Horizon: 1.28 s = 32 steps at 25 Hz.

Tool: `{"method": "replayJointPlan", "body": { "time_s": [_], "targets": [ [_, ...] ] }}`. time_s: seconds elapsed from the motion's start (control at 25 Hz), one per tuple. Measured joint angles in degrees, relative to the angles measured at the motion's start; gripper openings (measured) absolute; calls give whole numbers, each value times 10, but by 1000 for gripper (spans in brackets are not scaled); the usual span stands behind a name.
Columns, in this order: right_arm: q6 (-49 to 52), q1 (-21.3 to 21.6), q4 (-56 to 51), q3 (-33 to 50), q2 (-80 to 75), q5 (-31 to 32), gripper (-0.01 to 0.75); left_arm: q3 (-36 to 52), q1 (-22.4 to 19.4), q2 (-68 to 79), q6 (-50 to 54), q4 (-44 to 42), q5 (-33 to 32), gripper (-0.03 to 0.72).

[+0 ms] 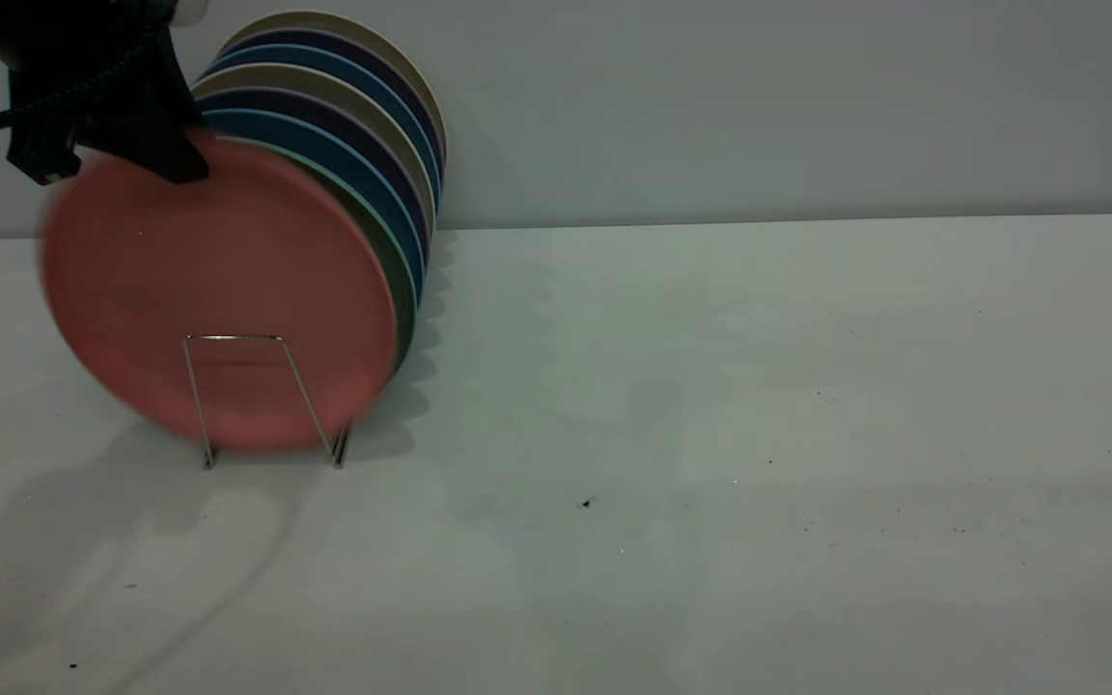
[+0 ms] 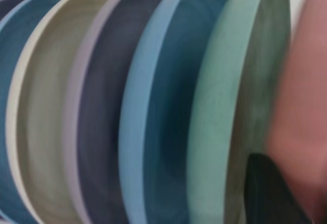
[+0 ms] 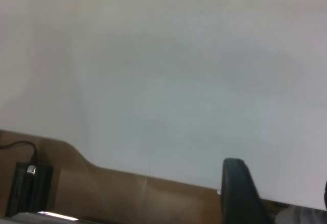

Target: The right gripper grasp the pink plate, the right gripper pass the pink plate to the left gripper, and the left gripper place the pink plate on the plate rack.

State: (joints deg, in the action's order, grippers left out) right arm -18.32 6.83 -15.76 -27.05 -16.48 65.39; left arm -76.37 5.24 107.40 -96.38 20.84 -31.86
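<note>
The pink plate [image 1: 218,290] stands upright and blurred at the front of the row, behind the front loop of the silver plate rack [image 1: 297,384]. My left gripper [image 1: 180,159] comes down from the upper left and is opening at the plate's top rim. In the left wrist view one black finger [image 2: 268,193] lies against the pink plate [image 2: 304,106], next to the green plate [image 2: 225,106]. My right gripper is outside the exterior view; in the right wrist view it [image 3: 281,198] is open and empty over the bare table.
Several upright plates stand in the rack behind the pink one: green [image 1: 400,270], blue [image 1: 363,183], purple and beige. The white table [image 1: 759,434] stretches to the right. The right wrist view shows the table's edge, brown floor and a black box [image 3: 28,188].
</note>
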Motion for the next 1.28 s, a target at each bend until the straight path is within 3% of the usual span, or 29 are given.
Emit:
{"method": "replayJointPlan", "body": {
  "time_s": [0.24,0.6,0.84,1.16,1.28],
  "targets": [
    [0,0,0,0,0,0,413,0,0,-4,30,-1,-13,416],
    [0,0,0,0,0,0,413,1,0,-95,89,-1,-56,443],
    [19,-2,15,0,0,0,413,2,0,-246,281,-13,-131,444],
    [83,-60,68,0,0,-6,413,2,0,-407,563,-117,-347,445],
    [88,-87,72,0,0,-7,413,4,0,-442,633,-145,-350,445]
  ]
}}
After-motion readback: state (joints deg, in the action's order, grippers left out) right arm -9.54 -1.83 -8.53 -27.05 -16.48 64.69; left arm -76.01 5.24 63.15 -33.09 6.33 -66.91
